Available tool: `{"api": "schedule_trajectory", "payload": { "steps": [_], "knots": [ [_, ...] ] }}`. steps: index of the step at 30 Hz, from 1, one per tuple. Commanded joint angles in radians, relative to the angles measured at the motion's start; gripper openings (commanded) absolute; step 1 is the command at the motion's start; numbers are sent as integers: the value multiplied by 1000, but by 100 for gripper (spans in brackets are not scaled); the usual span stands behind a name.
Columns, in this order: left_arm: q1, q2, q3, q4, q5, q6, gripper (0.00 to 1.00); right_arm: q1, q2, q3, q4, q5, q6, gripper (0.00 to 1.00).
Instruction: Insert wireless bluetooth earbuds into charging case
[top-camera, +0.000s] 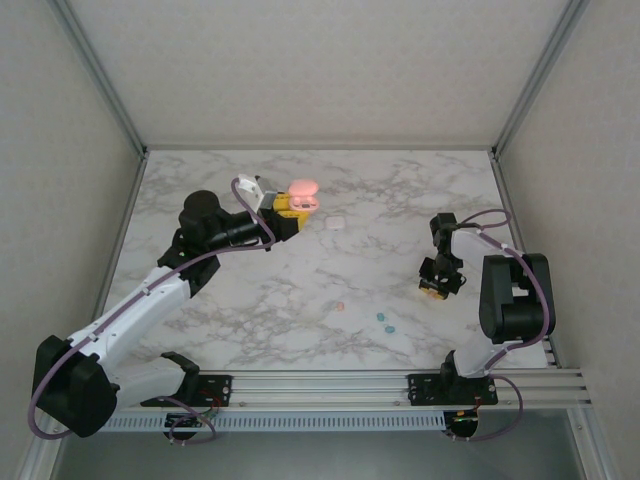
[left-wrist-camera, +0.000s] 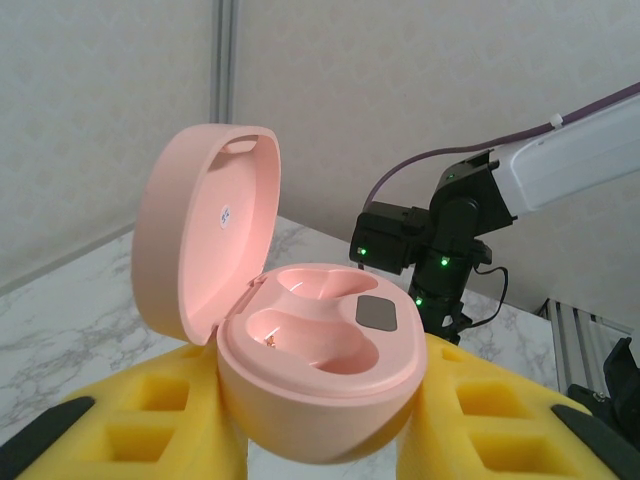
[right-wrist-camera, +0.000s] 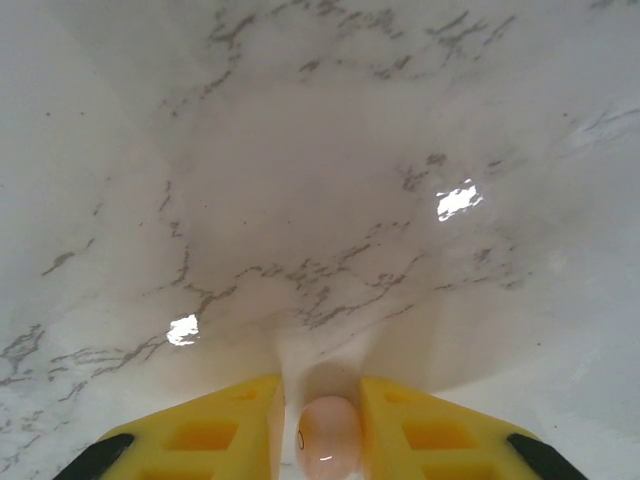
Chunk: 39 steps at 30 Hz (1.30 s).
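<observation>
Two jobs are going on: the left gripper (top-camera: 284, 209) is clamping the pink charging case (left-wrist-camera: 320, 370) lid-open, sockets facing up for loading, while the right gripper (top-camera: 436, 287) has its part-open fingers around a pink earbud (right-wrist-camera: 328, 438) on the marble table (right-wrist-camera: 300, 150).

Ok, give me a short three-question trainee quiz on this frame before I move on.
1. True or false: the pink case held by the left tool has its lid shut.
2. What does the right tool hold? A) a teal earbud B) a pale pink earbud C) nothing
3. Fill in: both wells of the case are ___.
Key: 1 false; 2 C; 3 empty.
</observation>
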Motion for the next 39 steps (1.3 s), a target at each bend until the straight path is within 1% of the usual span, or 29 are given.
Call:
{"api": "schedule_trajectory", "payload": {
  "steps": [1, 2, 6, 7, 10, 13, 16, 19, 22, 27, 31, 36, 39],
  "knots": [
    [-9, -1, 40, 6, -6, 8, 24, 3, 0, 16, -13, 31, -19, 23],
    [-9, 0, 39, 6, -7, 8, 24, 3, -2, 18, -14, 30, -20, 20],
    [-9, -1, 38, 9, -13, 4, 24, 3, -16, 25, -23, 22, -22, 20],
    [-9, 0, 37, 10, -14, 3, 24, 3, -20, 26, -24, 16, -22, 18],
    [-9, 2, 35, 15, -18, -2, 24, 3, -47, 35, -19, -39, -26, 17],
    [-9, 3, 30, 27, -28, -7, 24, 3, -102, 42, 21, -187, -31, 17],
    [-7, 11, 32, 30, -35, -10, 23, 3, -183, 54, 113, -414, 4, 18],
    [4, 24, 30, 48, -34, -26, 23, 5, -267, 62, 266, -638, 94, 18],
    [12, 35, 28, 65, -34, -37, 23, 10, -300, 111, 327, -748, 136, 20],
    [26, 44, 27, 88, -41, -51, 23, 46, -290, 188, 366, -951, 117, 21],
    [32, 53, 21, 108, -36, -64, 22, 69, -297, 217, 425, -1022, 127, 21],
    [30, 60, 1, 156, -23, -91, 22, 89, -313, 240, 589, -1099, 244, 22],
    [29, 60, -2, 168, -23, -87, 23, 106, -310, 272, 600, -1123, 259, 23]
  ]
}}
